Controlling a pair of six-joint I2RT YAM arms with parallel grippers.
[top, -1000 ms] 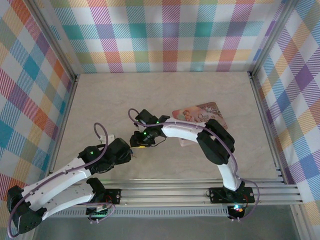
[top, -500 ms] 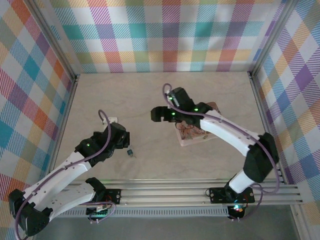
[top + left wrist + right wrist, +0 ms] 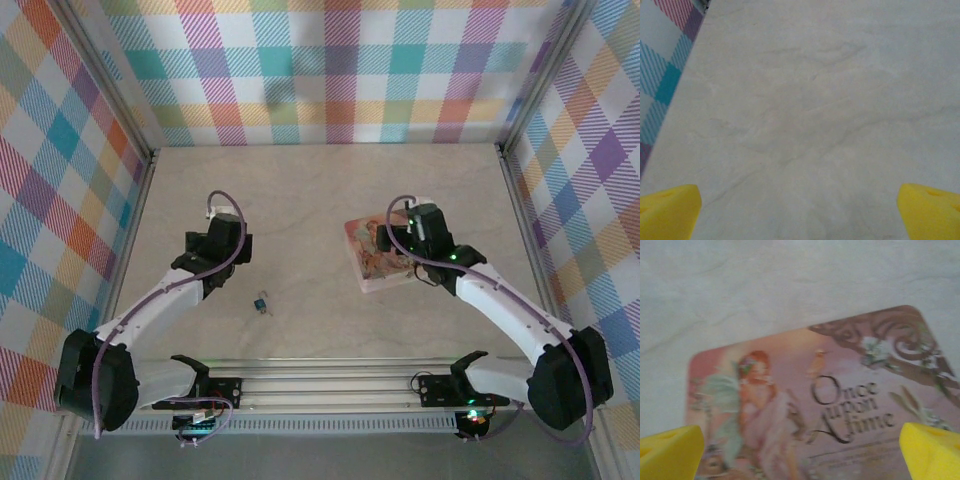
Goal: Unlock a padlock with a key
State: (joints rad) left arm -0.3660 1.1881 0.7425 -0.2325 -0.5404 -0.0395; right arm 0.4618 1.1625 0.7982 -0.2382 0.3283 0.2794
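Padlock (image 3: 260, 300) lies on the table (image 3: 330, 190), near the front rail and between the two arms, with neither gripper touching it. It reads as a small teal lump with a dark bit at its lower right. Cannot tell if that bit is the key or the lock's own metal; too small. Left gripper (image 3: 800, 215) is spread wide, its yellow fingertips (image 3: 670, 210) at the bottom corners of the wrist view, nothing between them, bare table below and plaid wall (image 3: 665, 55) at left. From above, the left arm sits left of and slightly beyond the padlock, apart from it. Right gripper (image 3: 800, 452) is also spread wide and empty, hanging over the pink box (image 3: 805, 405) lettered "Once upon A time". The box lies flat, well right of the padlock.
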